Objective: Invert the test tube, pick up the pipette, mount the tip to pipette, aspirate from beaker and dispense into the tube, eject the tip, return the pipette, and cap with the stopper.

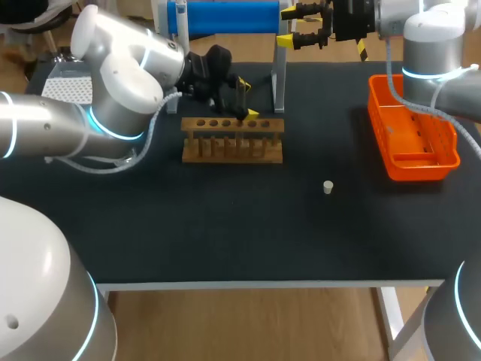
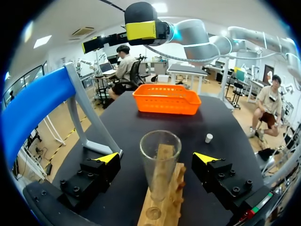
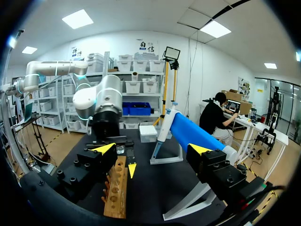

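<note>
A clear glass test tube (image 2: 160,155) stands in the wooden rack (image 1: 233,140), its open mouth facing up. My left gripper (image 1: 246,99) hangs over the rack, open, with one yellow-tipped finger (image 2: 107,158) on each side of the tube and apart from it. A thick blue bar (image 1: 225,16) lies across a grey stand (image 1: 279,75) at the table's back. My right gripper (image 1: 285,27) is raised at the bar's right end, open and holding nothing. From the right wrist view, the bar (image 3: 193,134) lies ahead of the right gripper (image 3: 152,149). A small white stopper (image 1: 328,186) stands on the mat.
An orange basket (image 1: 412,135) sits at the table's right side, under my right arm. The black mat (image 1: 225,226) spreads in front of the rack to the front edge. The rack (image 3: 116,188) and my left arm (image 3: 106,106) lie ahead of the right gripper.
</note>
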You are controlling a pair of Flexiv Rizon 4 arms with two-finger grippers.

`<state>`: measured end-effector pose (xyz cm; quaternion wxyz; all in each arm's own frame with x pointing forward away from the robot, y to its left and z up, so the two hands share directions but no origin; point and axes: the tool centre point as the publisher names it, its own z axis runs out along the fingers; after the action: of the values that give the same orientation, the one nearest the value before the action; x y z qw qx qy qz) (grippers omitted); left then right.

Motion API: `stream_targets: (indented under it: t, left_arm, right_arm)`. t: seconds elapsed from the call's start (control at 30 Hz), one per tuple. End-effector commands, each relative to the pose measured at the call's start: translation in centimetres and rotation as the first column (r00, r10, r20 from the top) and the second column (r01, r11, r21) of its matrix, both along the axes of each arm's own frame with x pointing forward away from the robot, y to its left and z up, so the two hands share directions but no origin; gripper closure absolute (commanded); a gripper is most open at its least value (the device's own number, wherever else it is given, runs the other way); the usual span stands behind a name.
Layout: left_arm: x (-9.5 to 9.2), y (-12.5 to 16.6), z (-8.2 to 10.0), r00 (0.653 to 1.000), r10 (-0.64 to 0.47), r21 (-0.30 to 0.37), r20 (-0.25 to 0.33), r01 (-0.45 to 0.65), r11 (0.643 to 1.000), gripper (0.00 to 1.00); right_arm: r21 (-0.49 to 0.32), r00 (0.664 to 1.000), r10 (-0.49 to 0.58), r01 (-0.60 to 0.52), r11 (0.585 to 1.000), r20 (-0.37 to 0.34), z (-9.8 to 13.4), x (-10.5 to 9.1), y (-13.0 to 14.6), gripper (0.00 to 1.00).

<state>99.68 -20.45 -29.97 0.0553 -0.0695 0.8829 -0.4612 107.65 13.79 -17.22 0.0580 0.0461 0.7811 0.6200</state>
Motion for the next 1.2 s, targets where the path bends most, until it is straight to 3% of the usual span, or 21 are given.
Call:
stream_targets:
  t: [0.03, 0.87, 1.2]
  left_arm:
    - [-0.4, 0.0, 0.0, 1.000, 0.008, -0.006, 0.013, -0.008, 1.000, 0.00]
    - [-0.5, -0.2, 0.1, 1.000, 0.002, -0.010, 0.023, -0.002, 1.000, 0.00]
    - [-0.5, -0.2, 0.1, 1.000, 0.002, -0.010, 0.023, -0.002, 1.000, 0.00]
  right_arm:
    - [-0.004, 1.000, 0.002, -0.002, 1.000, -0.002, 0.1, 0.0, -0.1, 0.00]
    - [-0.004, 1.000, 0.002, -0.002, 1.000, -0.002, 0.1, 0.0, -0.1, 0.00]
    - [-0.105, 0.997, -0.019, 0.027, 0.994, 0.074, -0.6, -4.5, -7.3, 0.00]
